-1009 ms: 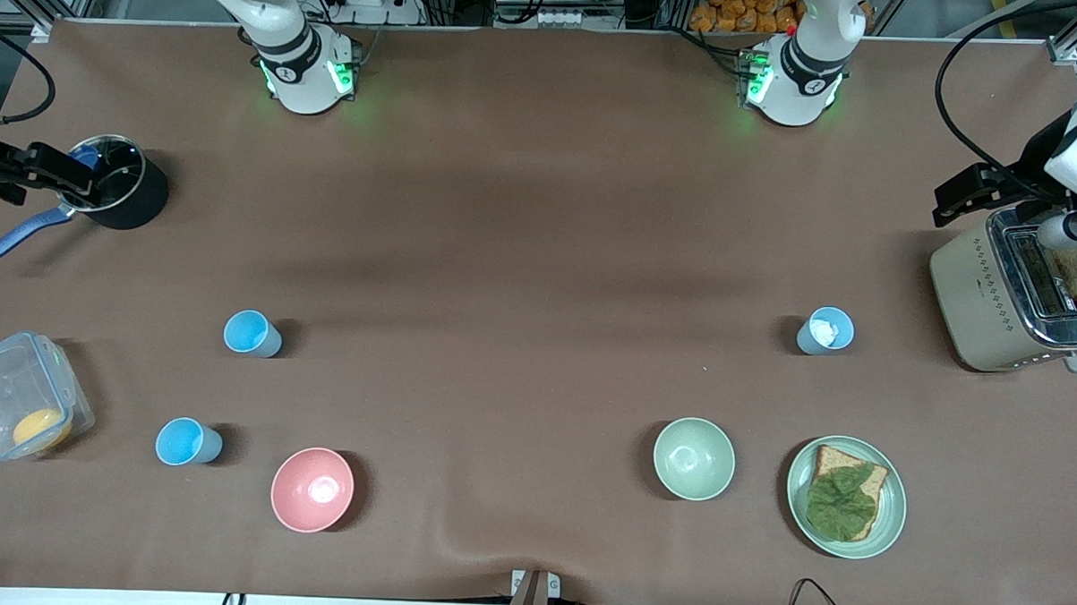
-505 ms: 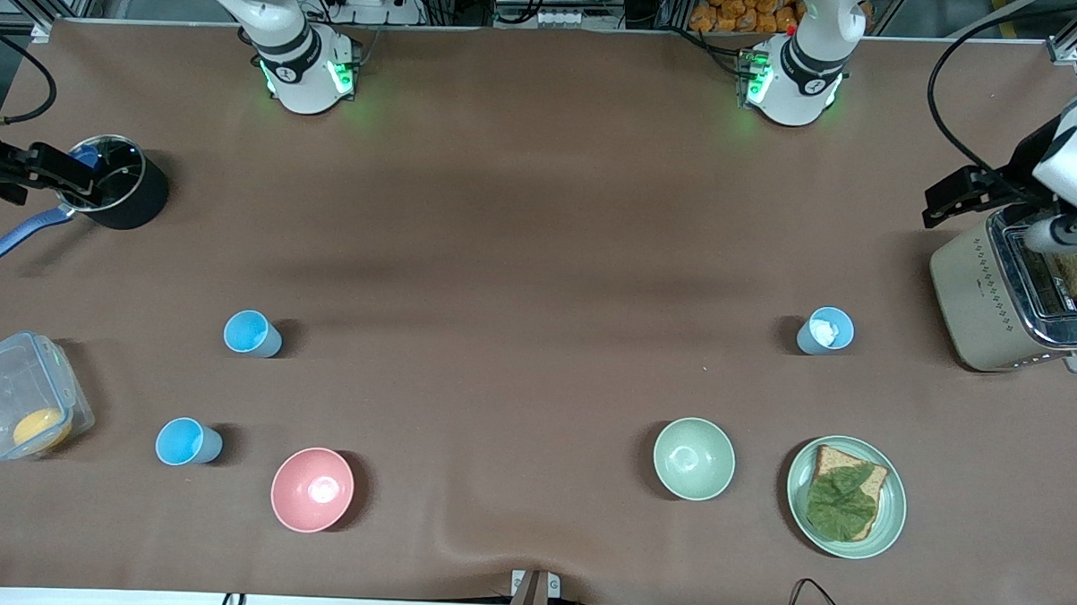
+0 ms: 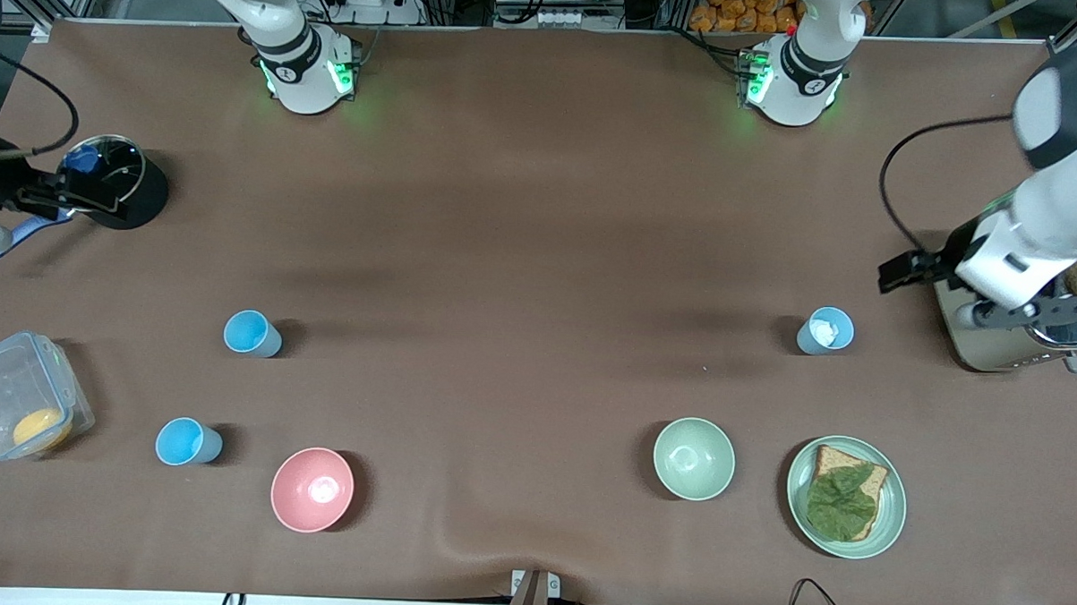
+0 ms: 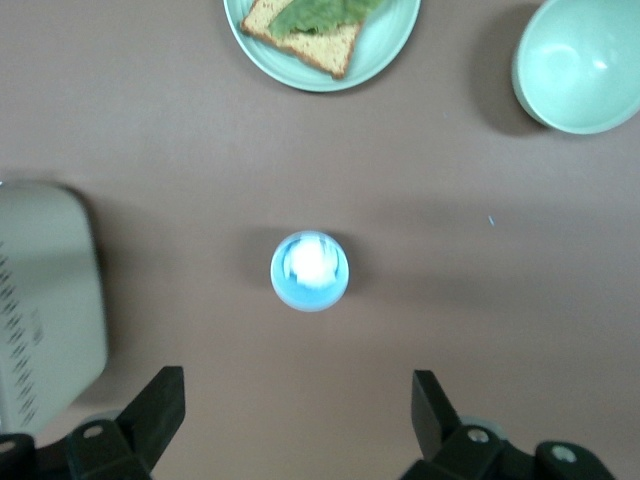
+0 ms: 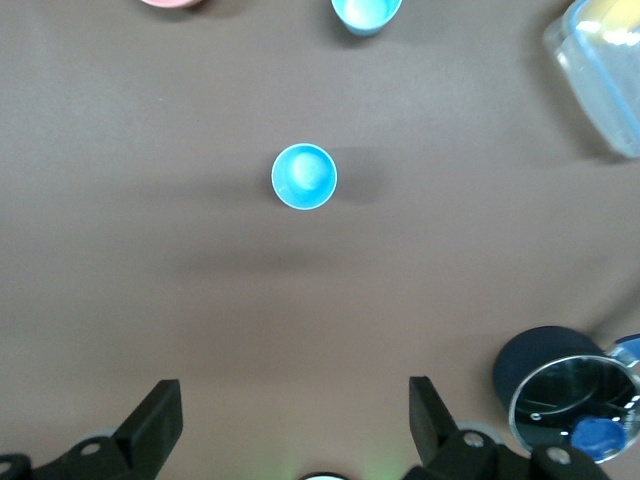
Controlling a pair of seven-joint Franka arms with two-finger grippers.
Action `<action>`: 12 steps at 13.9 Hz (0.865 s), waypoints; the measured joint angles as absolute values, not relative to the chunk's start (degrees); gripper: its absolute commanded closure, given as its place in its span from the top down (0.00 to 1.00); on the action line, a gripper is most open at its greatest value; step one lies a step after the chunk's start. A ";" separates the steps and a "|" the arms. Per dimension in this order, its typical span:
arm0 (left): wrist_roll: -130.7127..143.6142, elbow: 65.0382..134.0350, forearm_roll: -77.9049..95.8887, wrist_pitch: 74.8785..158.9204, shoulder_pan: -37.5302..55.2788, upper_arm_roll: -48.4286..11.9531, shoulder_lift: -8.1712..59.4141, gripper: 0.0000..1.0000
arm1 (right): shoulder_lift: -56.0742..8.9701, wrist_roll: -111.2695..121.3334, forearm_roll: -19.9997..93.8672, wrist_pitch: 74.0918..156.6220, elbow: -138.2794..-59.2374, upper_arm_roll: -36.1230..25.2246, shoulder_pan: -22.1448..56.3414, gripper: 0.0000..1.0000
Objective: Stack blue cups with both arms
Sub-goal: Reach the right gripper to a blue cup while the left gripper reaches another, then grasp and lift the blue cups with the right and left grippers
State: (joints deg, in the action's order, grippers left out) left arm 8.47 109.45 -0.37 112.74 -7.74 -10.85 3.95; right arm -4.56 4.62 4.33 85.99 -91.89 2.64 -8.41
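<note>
Nearest the front camera, toward the right arm's end, a bright blue cup [image 3: 189, 442] upright near the pink bowl [image 3: 312, 490]. A little farther off, a second blue cup [image 3: 251, 334] upright and alone, and toward the left arm's end a third blue cup [image 3: 825, 331] with something white inside, farther than the pale green bowl [image 3: 693, 458]. Up in the air by the toaster [image 3: 993, 354], the left gripper [image 4: 295, 425], fingers spread wide and empty; up by the black pot [image 3: 126, 194], the right gripper [image 5: 292, 425], likewise wide apart and holding nothing.
</note>
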 measured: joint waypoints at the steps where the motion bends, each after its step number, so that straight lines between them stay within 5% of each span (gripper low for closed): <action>1: 8.14 113.75 -0.37 118.37 -8.45 -10.83 4.01 1.00 | -5.58 4.62 4.34 86.00 -92.59 2.39 -8.71 1.00; 4: 7.40 122.27 -0.37 128.84 -9.89 -10.73 4.95 1.00 | -8.96 4.65 4.33 88.13 -95.88 2.10 -12.08 1.00; 9: 7.11 126.77 -0.39 138.22 -11.33 -10.55 10.71 0.99 | -14.20 5.08 4.52 105.03 -104.34 2.70 -12.93 1.00; 12: 6.84 126.75 -1.65 141.52 -11.97 -10.37 15.13 0.68 | -21.47 5.02 4.52 114.19 -105.24 2.71 -12.63 1.00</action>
State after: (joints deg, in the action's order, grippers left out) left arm 6.84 126.75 -1.65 141.52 -11.97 -10.37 15.13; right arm -21.47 5.02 4.52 114.19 -105.24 2.71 -12.63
